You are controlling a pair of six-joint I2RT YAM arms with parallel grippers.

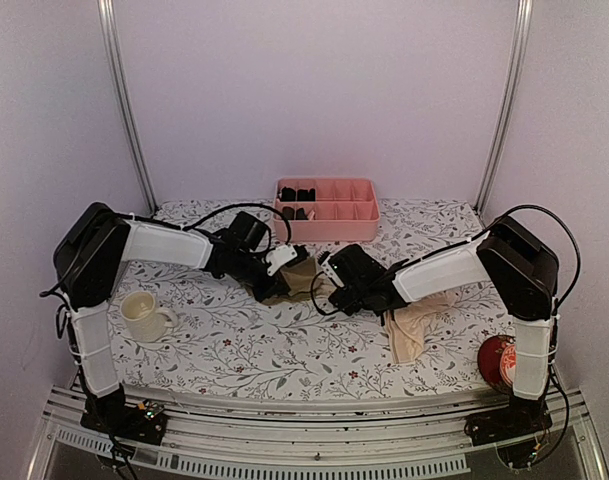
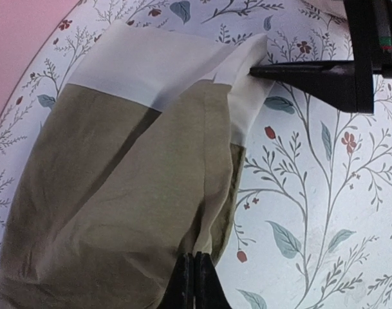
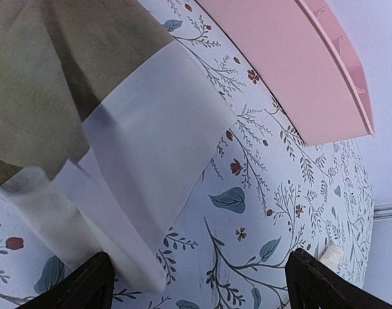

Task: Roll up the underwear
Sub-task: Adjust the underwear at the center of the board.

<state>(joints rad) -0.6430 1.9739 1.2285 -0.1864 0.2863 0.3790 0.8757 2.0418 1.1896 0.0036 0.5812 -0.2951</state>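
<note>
Left fingers (image 2: pixel 194 283) pinch soft olive underwear (image 2: pixel 118 193) — right fingers (image 3: pixel 93 286) splayed wide over its cream band (image 3: pixel 150 141)

A lab-style robot test booth: plain lilac panels (image 1: pixel 314 90) and metal posts (image 1: pixel 124 100) stand behind the floral-clothed table (image 1: pixel 234 350), and an aluminium rail (image 1: pixel 304 425) runs along its near edge.

Pink tray (image 1: pixel 329 212), black bundles (image 1: pixel 296 194) in its left compartments. Just before it, underwear (image 2: pixel 118 193): olive-brown, cream-white band. Front-right of tray, second underwear (image 1: pixel 412 330): plain pale peach. Tablecloth (image 1: pixel 234 350): white, grey-green leaves, small red flowers. My left gripper (image 2: pixel 194 264): black.
</note>
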